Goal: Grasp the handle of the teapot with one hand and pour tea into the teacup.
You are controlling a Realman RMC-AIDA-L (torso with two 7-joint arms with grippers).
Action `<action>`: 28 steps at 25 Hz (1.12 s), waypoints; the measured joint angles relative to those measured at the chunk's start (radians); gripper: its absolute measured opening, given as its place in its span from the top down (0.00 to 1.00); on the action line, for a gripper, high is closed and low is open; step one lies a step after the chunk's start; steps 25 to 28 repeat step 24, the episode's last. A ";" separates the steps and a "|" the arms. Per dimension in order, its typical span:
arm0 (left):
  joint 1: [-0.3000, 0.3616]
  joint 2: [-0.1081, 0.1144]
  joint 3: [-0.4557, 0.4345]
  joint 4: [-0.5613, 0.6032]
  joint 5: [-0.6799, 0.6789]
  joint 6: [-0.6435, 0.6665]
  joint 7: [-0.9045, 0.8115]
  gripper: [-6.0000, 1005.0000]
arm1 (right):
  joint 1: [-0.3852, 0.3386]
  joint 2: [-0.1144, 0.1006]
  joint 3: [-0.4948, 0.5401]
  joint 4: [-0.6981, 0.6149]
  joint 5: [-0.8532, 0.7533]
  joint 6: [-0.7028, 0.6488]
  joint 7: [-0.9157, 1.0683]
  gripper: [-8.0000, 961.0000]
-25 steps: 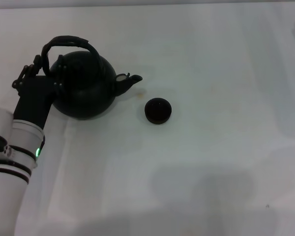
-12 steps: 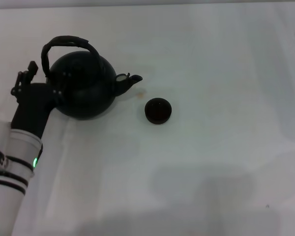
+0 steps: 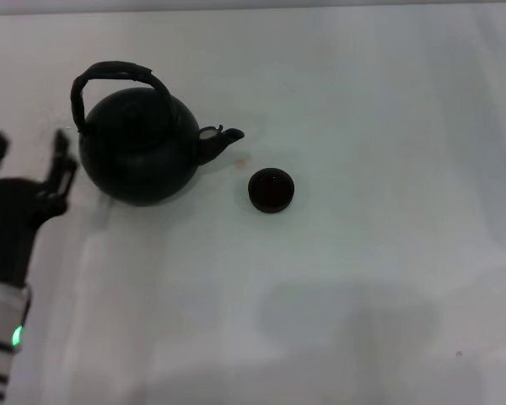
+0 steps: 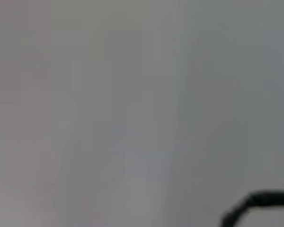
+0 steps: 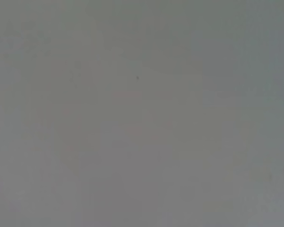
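Note:
The round black teapot stands upright on the white table at the left, its spout pointing right. Its dark arched handle curves over the top. The small dark teacup sits just right of the spout, apart from it. My left gripper is at the far left, clear of the teapot, open and holding nothing. In the left wrist view only a dark curved piece, probably the handle, shows at one corner. The right gripper is out of view.
The white table stretches wide to the right and toward the front. A small brownish spot lies between spout and cup. The right wrist view shows only plain table surface.
My left gripper has pulled back from the teapot's side, moving left and toward the front edge. The teapot and teacup have stayed in place.

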 joint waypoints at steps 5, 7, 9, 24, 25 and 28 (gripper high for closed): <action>0.041 0.001 -0.030 -0.021 -0.080 0.060 -0.010 0.24 | -0.021 -0.002 -0.022 -0.016 -0.032 0.006 0.000 0.14; 0.032 0.003 -0.034 -0.048 -0.145 0.058 -0.042 0.24 | -0.023 -0.002 -0.035 -0.026 -0.045 0.007 0.000 0.14; 0.016 0.003 -0.032 -0.097 -0.195 0.054 -0.101 0.24 | -0.024 0.000 -0.065 -0.039 -0.061 0.019 -0.001 0.14; -0.057 0.004 -0.036 -0.185 -0.221 0.000 -0.185 0.24 | -0.036 0.001 -0.075 -0.034 -0.063 0.036 0.000 0.14; -0.057 0.004 -0.036 -0.185 -0.221 0.000 -0.185 0.24 | -0.036 0.001 -0.075 -0.034 -0.063 0.036 0.000 0.14; -0.057 0.004 -0.036 -0.185 -0.221 0.000 -0.185 0.24 | -0.036 0.001 -0.075 -0.034 -0.063 0.036 0.000 0.14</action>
